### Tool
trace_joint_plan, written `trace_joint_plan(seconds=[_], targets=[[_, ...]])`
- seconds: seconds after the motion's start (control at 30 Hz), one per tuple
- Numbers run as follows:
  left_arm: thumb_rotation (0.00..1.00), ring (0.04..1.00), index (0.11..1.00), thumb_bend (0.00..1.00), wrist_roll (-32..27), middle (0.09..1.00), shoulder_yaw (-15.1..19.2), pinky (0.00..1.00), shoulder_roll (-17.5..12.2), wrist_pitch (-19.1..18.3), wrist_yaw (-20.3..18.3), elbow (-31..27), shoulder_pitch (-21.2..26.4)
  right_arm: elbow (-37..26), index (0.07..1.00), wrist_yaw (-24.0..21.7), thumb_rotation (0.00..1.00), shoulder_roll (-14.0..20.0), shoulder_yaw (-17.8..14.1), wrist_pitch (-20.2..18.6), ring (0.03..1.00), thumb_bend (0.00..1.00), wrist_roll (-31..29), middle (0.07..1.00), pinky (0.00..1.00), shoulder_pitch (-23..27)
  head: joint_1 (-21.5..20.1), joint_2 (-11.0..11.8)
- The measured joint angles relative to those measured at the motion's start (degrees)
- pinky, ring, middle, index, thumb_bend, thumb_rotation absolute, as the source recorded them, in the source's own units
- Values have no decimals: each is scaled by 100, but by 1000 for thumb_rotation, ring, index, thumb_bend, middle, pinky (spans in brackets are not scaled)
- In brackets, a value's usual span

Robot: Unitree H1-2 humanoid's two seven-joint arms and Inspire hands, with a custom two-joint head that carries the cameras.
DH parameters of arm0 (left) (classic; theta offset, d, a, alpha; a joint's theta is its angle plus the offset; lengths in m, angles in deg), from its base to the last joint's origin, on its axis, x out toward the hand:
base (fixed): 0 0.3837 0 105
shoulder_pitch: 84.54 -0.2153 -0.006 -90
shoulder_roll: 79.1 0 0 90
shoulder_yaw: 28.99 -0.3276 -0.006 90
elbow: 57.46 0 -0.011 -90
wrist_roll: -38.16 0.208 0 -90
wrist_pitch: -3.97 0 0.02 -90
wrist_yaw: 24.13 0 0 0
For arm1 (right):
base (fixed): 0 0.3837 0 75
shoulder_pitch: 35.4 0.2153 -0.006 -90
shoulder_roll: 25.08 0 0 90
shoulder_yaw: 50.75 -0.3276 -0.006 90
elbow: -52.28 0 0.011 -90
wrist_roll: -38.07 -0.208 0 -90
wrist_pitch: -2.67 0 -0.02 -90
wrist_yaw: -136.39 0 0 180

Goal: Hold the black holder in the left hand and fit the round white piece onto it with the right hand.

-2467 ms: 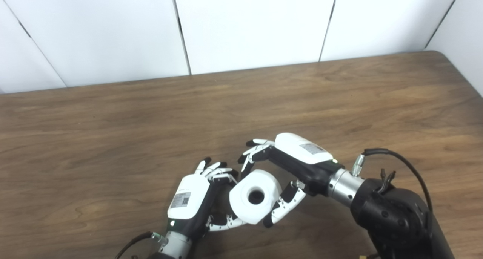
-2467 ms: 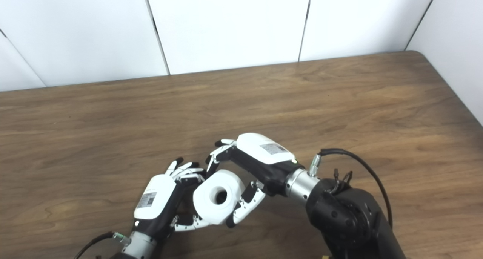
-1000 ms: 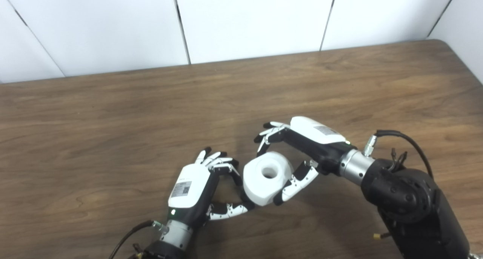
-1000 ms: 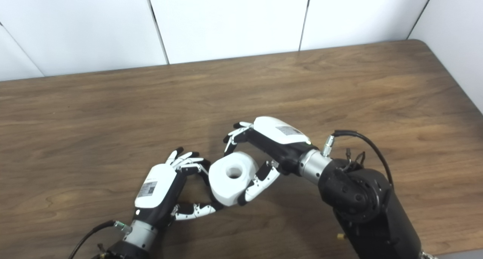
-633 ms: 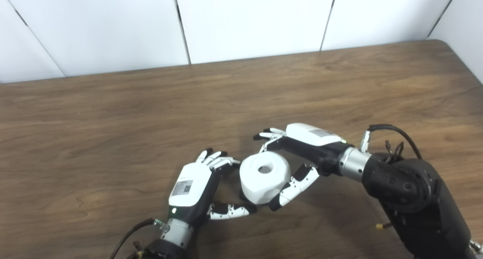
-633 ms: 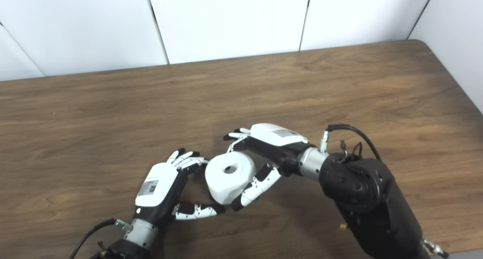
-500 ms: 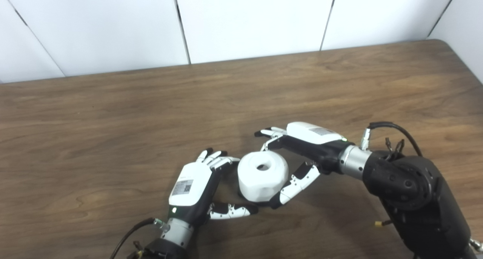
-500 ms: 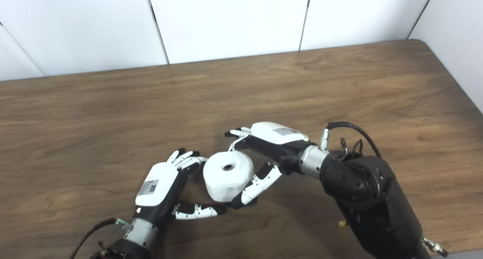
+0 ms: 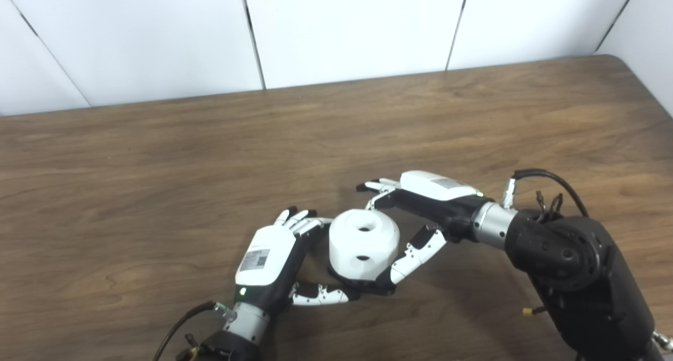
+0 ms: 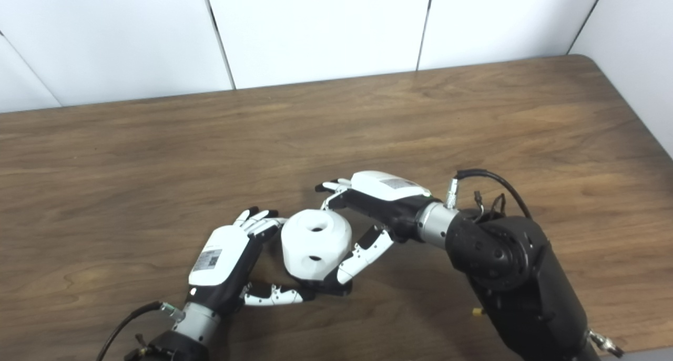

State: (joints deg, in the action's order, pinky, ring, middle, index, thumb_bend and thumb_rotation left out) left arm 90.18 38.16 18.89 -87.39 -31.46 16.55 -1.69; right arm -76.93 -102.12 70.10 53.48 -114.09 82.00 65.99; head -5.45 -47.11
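The round white piece [image 9: 363,243] stands on the table atop the black holder [image 9: 362,288], which shows only as a dark rim beneath it. One hole faces up and a second shows on its front side. My right hand [image 9: 420,214] grips the white piece: its thumb [image 9: 413,253] lies against the lower right side and its fingers [image 9: 376,193] reach behind the top. My left hand [image 9: 271,261] is open at the piece's left. Its straight fingers [image 9: 302,225] lie beside the piece, and its thumb [image 9: 323,296] lies on the table with the tip at the holder's rim.
The brown wooden table [image 9: 157,166] runs back to a white panelled wall [image 9: 342,30]. Its right edge and rounded far corner [image 10: 589,66] are in view. The bulky black right forearm [image 9: 573,266] fills the lower right.
The right hand has brought the white piece down, turning it so its hole faces up, onto the black holder. The left fingers have straightened beside it.
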Motion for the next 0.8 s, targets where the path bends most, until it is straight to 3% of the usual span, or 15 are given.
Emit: trace_joint_plan(seconds=[0.3,0.8], targets=[[321,893,754,999,-5,827,-1,987,0,3,51,74,57,-116,839,-61,503,11,-17,-1,1000,1000,63,967,1000,41,0,18],[292,895,755,980,-8,830,-28,989,0,28,208,227,143,-1229,835,-740,505,80,-49,2,1000,1000,614,965,1000,481,17,70]])
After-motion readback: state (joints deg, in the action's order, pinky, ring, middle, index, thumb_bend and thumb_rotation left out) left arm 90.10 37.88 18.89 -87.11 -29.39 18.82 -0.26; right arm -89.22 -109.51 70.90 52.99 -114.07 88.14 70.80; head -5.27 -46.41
